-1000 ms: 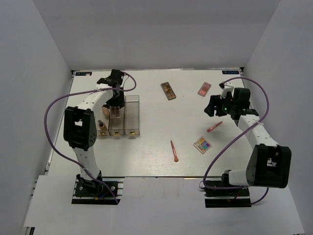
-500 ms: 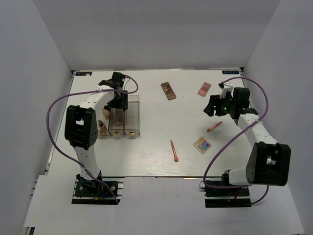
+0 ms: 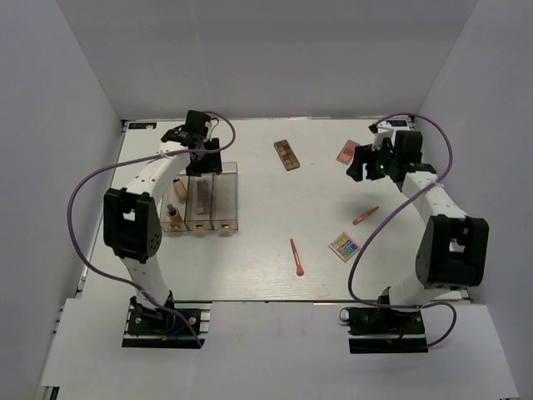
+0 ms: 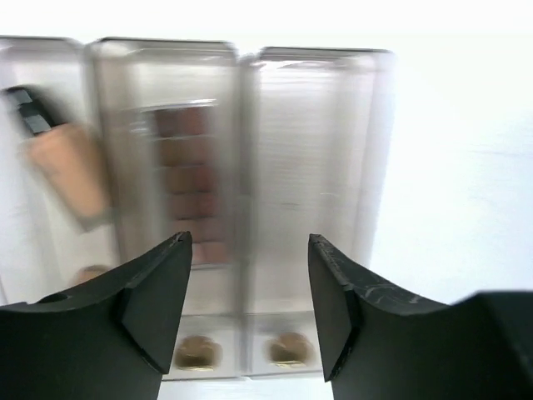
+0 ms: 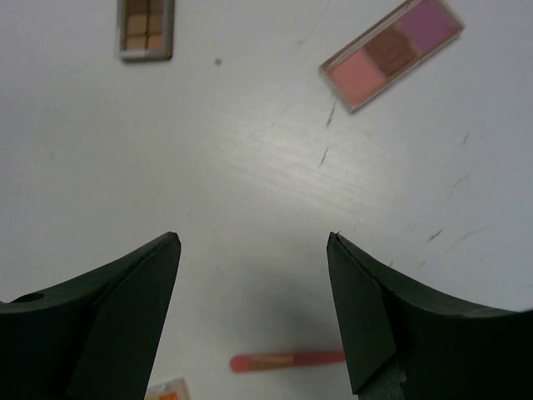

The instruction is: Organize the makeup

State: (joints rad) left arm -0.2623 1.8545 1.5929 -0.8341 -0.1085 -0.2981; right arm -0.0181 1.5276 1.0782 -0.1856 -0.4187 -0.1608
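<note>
A brown palette (image 3: 286,154), pink compact (image 3: 347,151), multicolour palette (image 3: 344,247) and coral applicators (image 3: 296,257) lay loose centre-right, a mauve palette (image 4: 187,167) sat in the left organizer (image 3: 225,196), with the left gripper (image 4: 247,239) and right gripper (image 5: 253,236) both parted, empty.

We look down past our left gripper (image 4: 246,242), its two black fingers (image 4: 154,300) standing apart, with a clear plastic three-compartment organizer (image 4: 243,150) showing through the gap, slightly blurred. In the left compartment a beige foundation bottle (image 4: 71,171) with a black cap lies tilted. The middle compartment holds a flat rectangular brown eyeshadow palette (image 4: 187,175). Small round gold spots (image 4: 196,352) show at the near ends of the middle and right compartments. The white table (image 4: 458,167) lies to the right.
</note>
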